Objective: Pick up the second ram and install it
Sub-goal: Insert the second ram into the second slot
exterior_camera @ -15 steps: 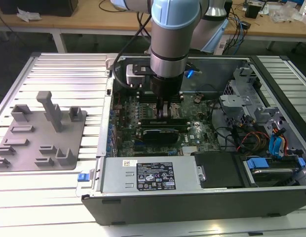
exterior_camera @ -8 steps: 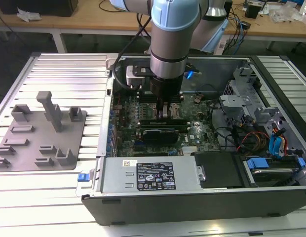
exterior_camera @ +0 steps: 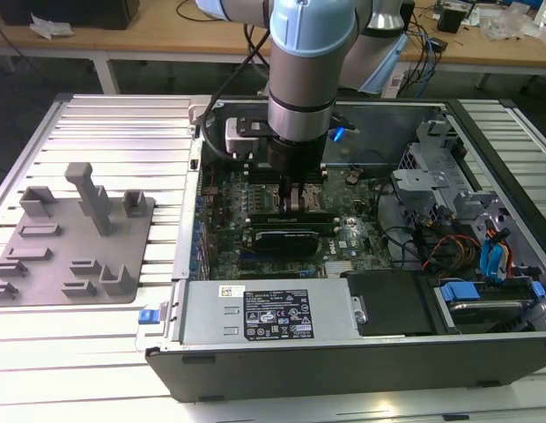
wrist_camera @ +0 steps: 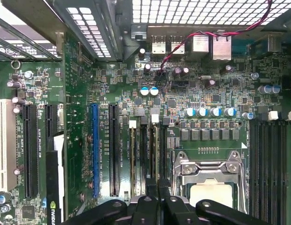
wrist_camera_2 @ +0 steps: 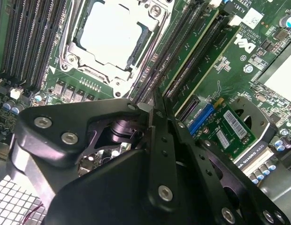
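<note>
The long, thin, dark second ram (wrist_camera_2: 160, 105) stands on its edge between the black gripper (wrist_camera_2: 157, 110) fingers, which are closed on it, just above the memory slots beside the square silver processor chip (wrist_camera_2: 110, 33). In the exterior view, the gripper (exterior_camera: 297, 198) is low over the green motherboard (exterior_camera: 343, 242) inside the open grey computer case (exterior_camera: 343, 357).

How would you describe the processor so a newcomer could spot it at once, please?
Inside the open computer case, find the green motherboard. The processor lies in a metal frame between banks of long black memory slots; it alone is a square silver plate.
</note>
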`<action>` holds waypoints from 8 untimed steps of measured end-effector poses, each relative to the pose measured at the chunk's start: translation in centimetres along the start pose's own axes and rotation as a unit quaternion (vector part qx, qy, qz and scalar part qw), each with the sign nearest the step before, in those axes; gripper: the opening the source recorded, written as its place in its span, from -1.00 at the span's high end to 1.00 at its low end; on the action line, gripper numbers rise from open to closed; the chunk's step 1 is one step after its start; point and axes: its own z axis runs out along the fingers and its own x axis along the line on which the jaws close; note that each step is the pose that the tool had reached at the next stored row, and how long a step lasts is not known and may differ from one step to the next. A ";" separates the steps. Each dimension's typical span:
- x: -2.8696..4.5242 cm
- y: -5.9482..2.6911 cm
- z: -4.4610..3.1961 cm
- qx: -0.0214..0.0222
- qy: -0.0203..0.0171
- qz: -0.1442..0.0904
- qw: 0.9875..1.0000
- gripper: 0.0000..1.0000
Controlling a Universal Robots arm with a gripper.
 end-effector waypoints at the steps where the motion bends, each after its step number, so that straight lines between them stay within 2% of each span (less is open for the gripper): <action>1: 0.00 0.00 0.00 0.000 0.000 0.000 1.000 0.65; 5: -0.01 0.00 -0.16 0.000 0.000 0.000 1.000 0.65; 7: -0.05 -0.01 -0.89 0.000 0.000 0.000 1.000 0.65; 8: -0.08 -0.01 -1.58 0.000 0.000 0.000 1.000 0.65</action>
